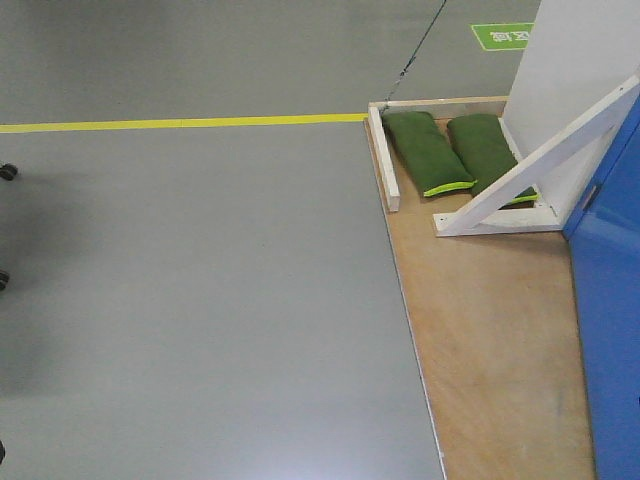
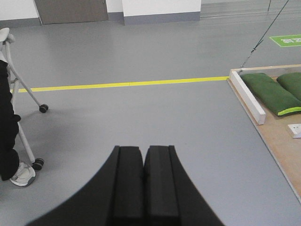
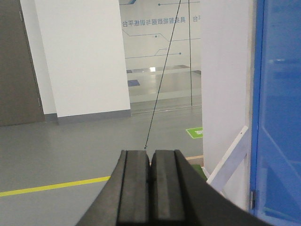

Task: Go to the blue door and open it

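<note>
The blue door is cut off by the right edge of the front view (only a strip shows, its handle out of frame). It stands along the plywood base, just to the right of the white brace. The left gripper and right gripper both have their jaws pressed together, holding nothing.

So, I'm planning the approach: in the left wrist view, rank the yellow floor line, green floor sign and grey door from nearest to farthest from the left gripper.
1. Yellow floor line, straight ahead of the left gripper.
2. Green floor sign, far right.
3. Grey door, back wall, left.
</note>
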Controlling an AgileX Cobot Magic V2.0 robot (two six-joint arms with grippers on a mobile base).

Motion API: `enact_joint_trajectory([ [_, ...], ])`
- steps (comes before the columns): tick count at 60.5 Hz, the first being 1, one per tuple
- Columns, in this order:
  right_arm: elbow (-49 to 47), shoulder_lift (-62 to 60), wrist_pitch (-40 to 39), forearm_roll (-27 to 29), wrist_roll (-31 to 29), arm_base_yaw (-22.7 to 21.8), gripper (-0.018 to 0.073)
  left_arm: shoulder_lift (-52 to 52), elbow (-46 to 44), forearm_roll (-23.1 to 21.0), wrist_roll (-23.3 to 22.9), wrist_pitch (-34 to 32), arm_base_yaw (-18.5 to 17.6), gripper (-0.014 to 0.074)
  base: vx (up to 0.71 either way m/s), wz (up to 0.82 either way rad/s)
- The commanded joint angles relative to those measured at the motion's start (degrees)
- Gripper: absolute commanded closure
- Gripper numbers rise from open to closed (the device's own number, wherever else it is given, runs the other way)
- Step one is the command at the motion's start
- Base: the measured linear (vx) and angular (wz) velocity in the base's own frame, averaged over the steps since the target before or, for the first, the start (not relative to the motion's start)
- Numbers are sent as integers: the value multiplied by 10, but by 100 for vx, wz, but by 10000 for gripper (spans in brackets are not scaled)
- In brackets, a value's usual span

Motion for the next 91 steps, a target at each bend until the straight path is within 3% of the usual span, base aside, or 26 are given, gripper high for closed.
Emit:
enact_joint_trajectory([
  [1,5,6,-47,-4,-5,-1,564,-10,-20,0,-2,-47,-1,526,6,0],
  [44,-8,15,-22,15,-5,-1,564,-10,-20,0,-2,-47,-1,526,0,0],
  [53,-90,26,29,27,-5,-1,564,-10,-20,0,-2,-47,-1,526,0,0],
  [67,-251,142,25,16,-5,-10,564,-10,-20,0,-2,-47,-1,526,0,0],
  [72,-308,186,25,22,-5,-50,564,-10,-20,0,-2,-47,-1,526,0,0],
  [77,-368,235,24,75,-5,-122,564,-10,-20,0,-2,-47,-1,526,0,0],
  [83,-431,291,22,200,-5,-235,564,-10,-20,0,-2,-47,-1,526,0,0],
  [91,-499,346,21,440,-5,-407,564,-10,-20,0,-2,-47,-1,526,0,0],
])
